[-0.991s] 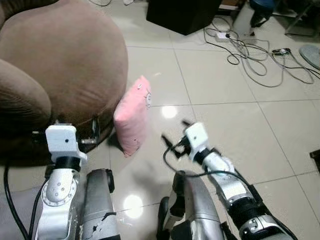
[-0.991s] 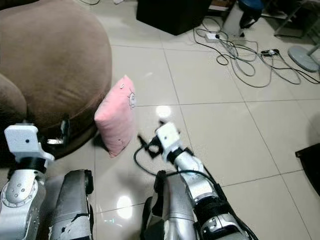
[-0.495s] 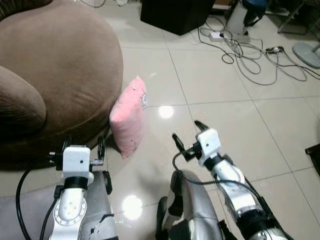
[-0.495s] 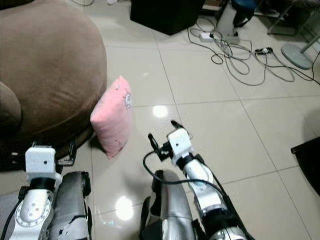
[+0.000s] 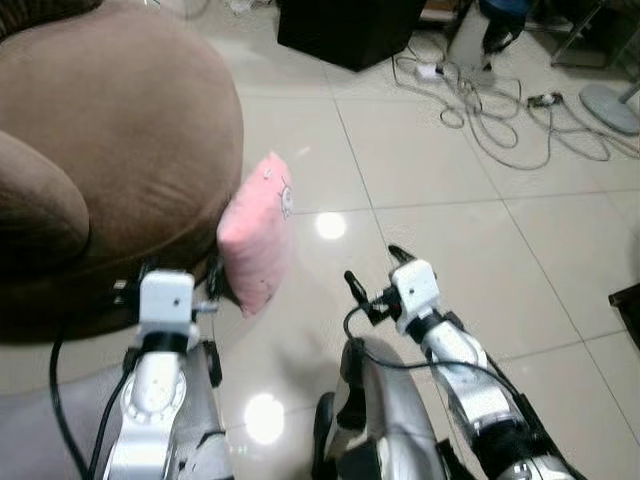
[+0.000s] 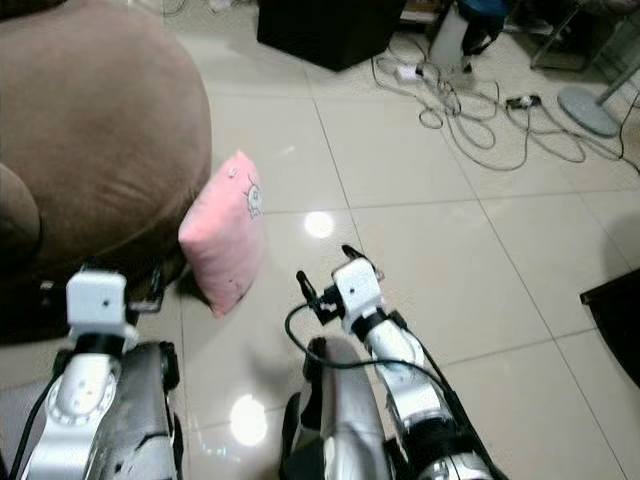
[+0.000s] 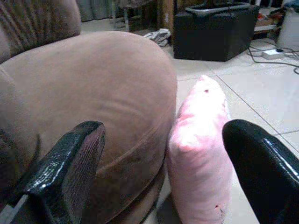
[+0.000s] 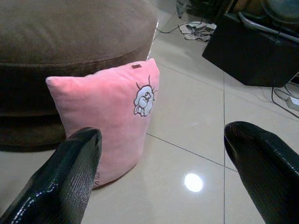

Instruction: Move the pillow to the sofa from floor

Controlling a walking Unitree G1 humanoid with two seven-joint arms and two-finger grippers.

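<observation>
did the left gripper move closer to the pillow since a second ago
Yes. The left gripper has shifted toward the pillow, along the sofa's front, and now sits beside its lower edge.

You are seeing the pillow standing on the floor, leaning against the sofa on its left, with cables lying far behind to the right.
</observation>
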